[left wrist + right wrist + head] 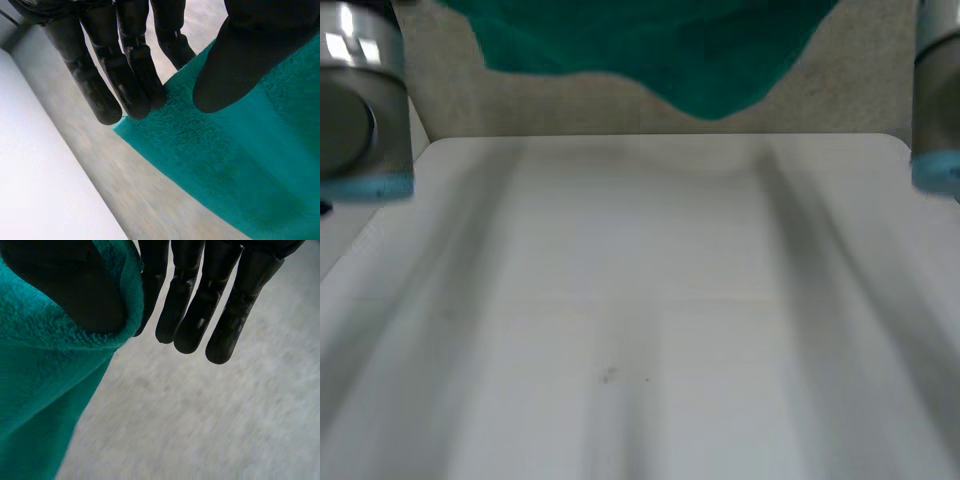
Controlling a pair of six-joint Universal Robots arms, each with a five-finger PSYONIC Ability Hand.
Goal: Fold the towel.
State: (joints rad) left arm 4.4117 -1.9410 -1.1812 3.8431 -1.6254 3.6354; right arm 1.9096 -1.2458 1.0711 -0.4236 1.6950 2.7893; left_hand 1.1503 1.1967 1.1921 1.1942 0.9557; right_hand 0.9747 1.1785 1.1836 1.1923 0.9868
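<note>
The counter (pixel 640 300) carried nothing. The towel (pixel 660 50) hung unfolded at twelve o'clock, past the counter's far edge. The left hand (pixel 125 75) and right hand (pixel 195 300) each pinched its edge between thumb and fingers. Folding had apparently not started.

A white table (pixel 640 300) fills the middle and lower part of the head view; its far edge runs straight across the upper third of the frame and rounds off at a corner in the upper right; a small dark speck (pixel 608 376) marks the top, low and near the centre. Beyond that edge lies a mottled beige-grey wall (pixel 580 105). The light is soft and even. In the left wrist view the white side wall's straight edge (pixel 75 165) borders the same speckled wall (pixel 150 200); in the right wrist view the wall (pixel 210 415) is pale grey and grainy.
</note>
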